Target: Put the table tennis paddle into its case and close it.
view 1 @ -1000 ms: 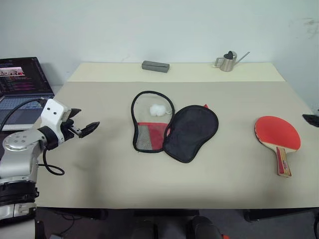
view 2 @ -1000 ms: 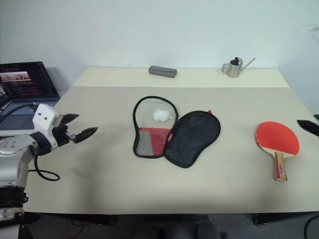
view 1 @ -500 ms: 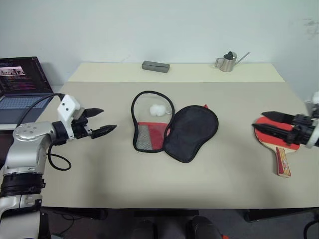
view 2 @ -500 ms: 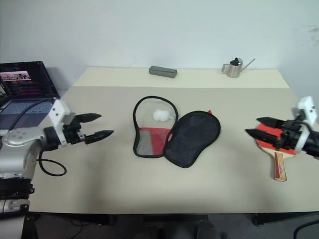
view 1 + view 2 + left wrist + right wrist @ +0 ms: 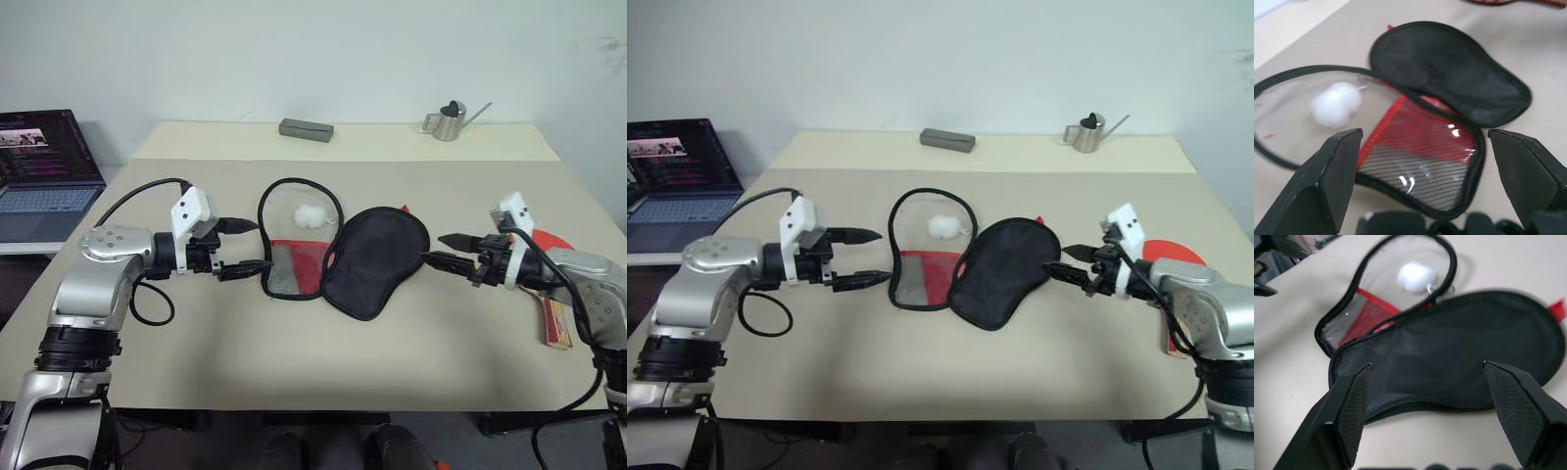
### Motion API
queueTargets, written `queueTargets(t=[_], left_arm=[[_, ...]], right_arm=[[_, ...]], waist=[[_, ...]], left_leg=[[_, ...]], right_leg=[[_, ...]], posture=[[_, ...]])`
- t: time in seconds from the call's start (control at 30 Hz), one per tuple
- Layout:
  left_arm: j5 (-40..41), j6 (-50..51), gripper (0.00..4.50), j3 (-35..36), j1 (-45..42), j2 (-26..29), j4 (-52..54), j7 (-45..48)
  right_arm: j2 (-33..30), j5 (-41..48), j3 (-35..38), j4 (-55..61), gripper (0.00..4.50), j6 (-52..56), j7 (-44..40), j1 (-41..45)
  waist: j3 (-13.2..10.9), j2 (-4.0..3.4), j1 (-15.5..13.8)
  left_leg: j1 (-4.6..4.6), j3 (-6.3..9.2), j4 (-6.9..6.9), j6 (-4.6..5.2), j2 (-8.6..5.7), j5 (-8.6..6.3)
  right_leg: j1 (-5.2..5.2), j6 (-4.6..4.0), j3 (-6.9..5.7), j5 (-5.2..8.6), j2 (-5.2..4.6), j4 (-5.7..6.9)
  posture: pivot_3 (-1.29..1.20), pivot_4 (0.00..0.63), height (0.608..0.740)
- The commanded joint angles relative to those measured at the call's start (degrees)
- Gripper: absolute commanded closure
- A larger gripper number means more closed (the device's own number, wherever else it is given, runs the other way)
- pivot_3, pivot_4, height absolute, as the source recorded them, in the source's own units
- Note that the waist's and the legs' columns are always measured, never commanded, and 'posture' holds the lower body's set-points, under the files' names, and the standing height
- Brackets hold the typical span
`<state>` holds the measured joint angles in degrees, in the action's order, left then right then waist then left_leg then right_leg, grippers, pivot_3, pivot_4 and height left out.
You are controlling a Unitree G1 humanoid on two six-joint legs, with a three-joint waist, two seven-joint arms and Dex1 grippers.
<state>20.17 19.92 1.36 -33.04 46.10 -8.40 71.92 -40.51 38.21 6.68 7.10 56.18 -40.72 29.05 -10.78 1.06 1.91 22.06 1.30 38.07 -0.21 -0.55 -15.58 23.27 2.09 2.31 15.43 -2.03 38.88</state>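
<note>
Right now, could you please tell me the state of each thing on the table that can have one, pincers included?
Red and black paddle-shaped fabric case: unzipped, lying spread open and flat, no paddle inside.
Red rubber-faced table tennis paddle: flat on the table, outside the case, partly hidden behind the right arm.
Left pincer: open, holding nothing, at the case's left edge.
Right pincer: open, holding nothing, at the case's right edge.
Dark laptop: lid up, screen lit.

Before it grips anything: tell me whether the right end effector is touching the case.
Apart. The open right end effector hovers above the case's black edge.
</note>
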Motion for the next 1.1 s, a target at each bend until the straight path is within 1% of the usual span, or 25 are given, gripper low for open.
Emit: queueTargets(t=[0.03,0.2,0.4,0.57,0.7,0.9,1.1], left_arm=[[1.16,0.65,0.0,-0.18,-1.72,0.2,2.2,1.2],[2.14,2.8,0.0,-0.59,-3.69,-0.28,1.62,2.68],[3.15,4.49,0.0,-1.63,-6.69,-0.69,0.95,5.78],[2.76,4.08,0.0,-2.52,-8.23,-0.63,0.47,7.35],[2.58,3.72,0.0,-2.63,-9.04,-0.44,-0.11,7.58],[2.99,3.69,0.0,-2.41,-8.85,-0.1,0.57,8.42],[3.27,3.76,0.0,-3.11,-6.88,2.01,2.65,11.62]], right_arm=[[1.72,-2.43,-1.65,-1.83,0.57,0.49,2.94,2.84],[5.23,-7.35,-4.38,-7.98,0.57,-0.21,7.2,7.17],[7.45,-12.49,-6.52,-14.3,0.57,-2.99,8.02,11.03],[8.52,-14.9,-6.6,-18.27,0.57,-5.59,8.01,13.3],[9.76,-16.48,-5.45,-20.84,0.57,-7.21,9.64,14.57],[10.15,-18.51,-5.11,-24.8,0.57,-7.41,11.14,14.86],[10.58,-18.63,-3.44,-26.67,0.57,-5.47,11.89,15.41]], waist=[[0.0,0.0,-0.04],[0.0,0.0,-0.02],[0.0,0.0,-0.03],[0.0,0.01,0.03],[0.0,0.0,0.15],[0.0,0.01,0.06],[0.0,0.0,0.3]], left_leg=[[0.0,0.0,0.0,0.0,0.0,0.0],[0.03,0.0,0.01,0.0,-0.02,0.0],[0.05,0.0,0.0,0.0,-0.02,0.0],[0.07,-0.02,0.0,0.0,-0.03,0.0],[0.07,-0.02,-0.01,0.0,0.0,0.0],[0.09,-0.02,0.0,0.0,-0.01,0.0],[0.1,-0.04,-0.02,0.0,0.0,0.0]], right_leg=[[0.0,0.0,0.0,0.0,0.0,0.0],[0.02,0.0,-0.07,0.0,0.01,0.0],[0.05,0.0,-0.11,0.0,0.04,-0.01],[0.07,0.0,-0.12,0.0,0.05,0.0],[0.1,0.0,-0.11,0.0,0.07,0.0],[0.1,0.0,-0.1,0.0,0.07,0.0],[0.14,-0.01,-0.08,0.0,0.07,0.01]], posture=[[0.0,0.15,0.74],[0.0,0.15,0.74],[0.0,0.15,0.74],[0.0,0.15,0.74],[0.0,0.15,0.74],[0.0,0.15,0.74],[0.0,0.15,0.74]])
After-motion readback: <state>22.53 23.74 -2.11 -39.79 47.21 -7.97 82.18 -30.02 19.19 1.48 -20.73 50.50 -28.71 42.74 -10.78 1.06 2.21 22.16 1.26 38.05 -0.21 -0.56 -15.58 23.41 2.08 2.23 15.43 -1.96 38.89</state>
